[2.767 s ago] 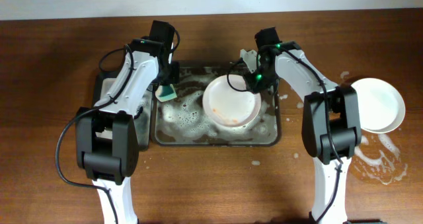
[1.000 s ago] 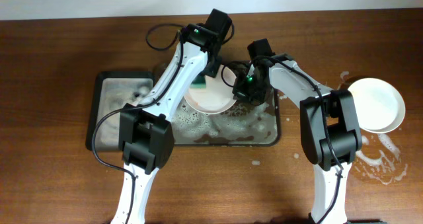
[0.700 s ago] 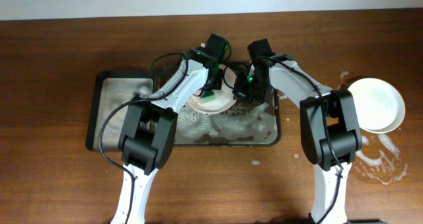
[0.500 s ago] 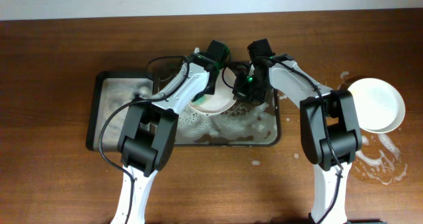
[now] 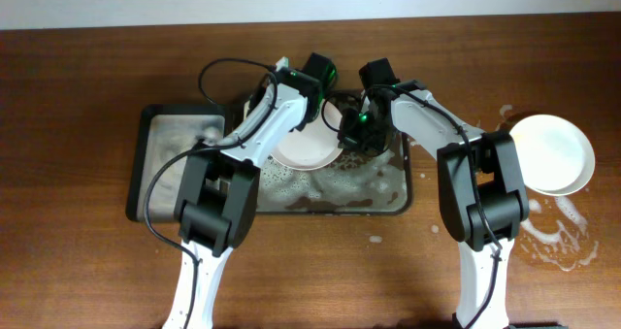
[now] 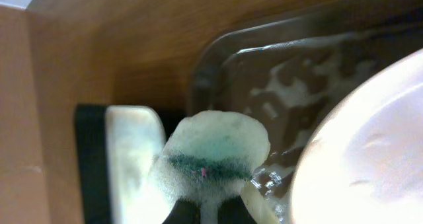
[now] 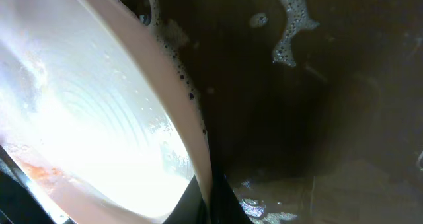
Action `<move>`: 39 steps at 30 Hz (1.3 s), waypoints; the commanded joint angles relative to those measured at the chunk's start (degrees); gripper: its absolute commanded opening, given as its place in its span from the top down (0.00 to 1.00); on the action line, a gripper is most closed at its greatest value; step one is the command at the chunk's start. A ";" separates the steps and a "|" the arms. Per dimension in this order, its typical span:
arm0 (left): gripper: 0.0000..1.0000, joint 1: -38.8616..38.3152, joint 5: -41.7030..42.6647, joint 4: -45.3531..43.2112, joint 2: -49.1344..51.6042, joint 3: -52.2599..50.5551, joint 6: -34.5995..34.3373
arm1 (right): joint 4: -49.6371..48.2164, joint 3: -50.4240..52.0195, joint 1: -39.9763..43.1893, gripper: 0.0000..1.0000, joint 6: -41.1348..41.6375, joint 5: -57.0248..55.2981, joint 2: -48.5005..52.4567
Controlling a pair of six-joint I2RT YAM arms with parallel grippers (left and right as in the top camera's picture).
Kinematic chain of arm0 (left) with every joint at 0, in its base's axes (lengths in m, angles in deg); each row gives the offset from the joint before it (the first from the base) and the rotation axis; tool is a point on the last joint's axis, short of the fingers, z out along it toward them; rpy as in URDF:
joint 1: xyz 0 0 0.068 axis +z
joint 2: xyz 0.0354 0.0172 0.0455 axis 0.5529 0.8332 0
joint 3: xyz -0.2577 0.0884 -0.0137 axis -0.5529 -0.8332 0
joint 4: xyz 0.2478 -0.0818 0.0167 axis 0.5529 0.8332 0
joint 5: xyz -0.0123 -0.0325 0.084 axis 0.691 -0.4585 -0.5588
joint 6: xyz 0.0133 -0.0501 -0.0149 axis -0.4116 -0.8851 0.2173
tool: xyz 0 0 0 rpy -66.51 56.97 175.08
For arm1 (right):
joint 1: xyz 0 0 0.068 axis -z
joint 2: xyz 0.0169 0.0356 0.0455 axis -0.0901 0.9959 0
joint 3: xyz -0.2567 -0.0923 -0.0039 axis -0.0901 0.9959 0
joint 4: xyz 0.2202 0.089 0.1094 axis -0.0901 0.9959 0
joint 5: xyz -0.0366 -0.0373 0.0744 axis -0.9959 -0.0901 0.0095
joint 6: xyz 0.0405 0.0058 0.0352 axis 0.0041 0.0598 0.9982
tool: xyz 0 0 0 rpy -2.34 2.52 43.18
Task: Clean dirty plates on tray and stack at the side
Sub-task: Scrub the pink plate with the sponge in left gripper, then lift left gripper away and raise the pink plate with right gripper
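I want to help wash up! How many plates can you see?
2. One white plate sits in the foamy tray, held by the right tool. The other plate rests on the table far right; more may hide beneath it.

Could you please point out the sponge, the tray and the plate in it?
sponge [image 6: 215,151]: left wrist view, foamy face.
tray [image 5: 320,212]: overhead view, bottom rim.
plate [image 5: 309,152]: overhead view, its middle.

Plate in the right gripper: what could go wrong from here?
The right gripper pinches only the wet, foamy rim of the plate, so it might slip into the tray. Orange residue sits near the plate's edge; the sponge in the left gripper might miss it.
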 commanded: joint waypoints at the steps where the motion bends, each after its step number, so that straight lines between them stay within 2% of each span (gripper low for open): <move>1: 1.00 0.13 4.72 4.94 0.37 9.03 0.68 | 1.44 2.86 -0.15 0.96 -0.81 -5.14 4.33; 3: 0.99 0.44 27.19 4.42 0.37 13.38 12.48 | 1.44 2.86 -0.15 0.96 -0.98 -5.16 4.33; 4: 1.00 0.70 32.81 3.10 0.37 13.42 14.84 | 1.44 2.86 -0.15 0.96 -0.98 -5.14 4.33; 12: 0.99 1.97 41.75 -3.08 10.73 13.29 16.76 | 1.22 2.86 -0.15 0.96 -1.42 -5.14 4.33; 17: 1.00 1.60 40.65 -4.57 13.14 13.29 16.74 | 1.22 2.86 -0.15 0.96 -1.55 -5.16 4.33; 23: 0.99 1.79 15.93 -2.47 13.68 13.29 16.76 | 1.20 2.86 -0.15 0.96 -1.66 -5.14 4.33; 29: 1.00 1.79 4.07 -1.36 13.66 13.31 16.76 | 1.20 2.86 -0.15 0.96 -1.66 -5.14 4.33; 31: 1.00 1.79 3.02 0.55 13.35 13.31 16.63 | 1.20 2.86 -0.15 0.96 -1.66 -5.14 4.33; 33: 1.00 1.79 -0.11 3.63 12.63 13.31 13.46 | 1.20 2.86 -0.15 0.96 -1.66 -5.14 4.33; 36: 1.00 1.81 0.13 5.79 9.66 13.31 10.54 | 1.22 2.86 -0.15 0.96 -1.66 -5.14 4.33; 39: 1.00 2.82 7.74 6.84 2.12 13.31 8.41 | 1.22 2.86 -0.15 0.96 -1.70 -5.14 4.33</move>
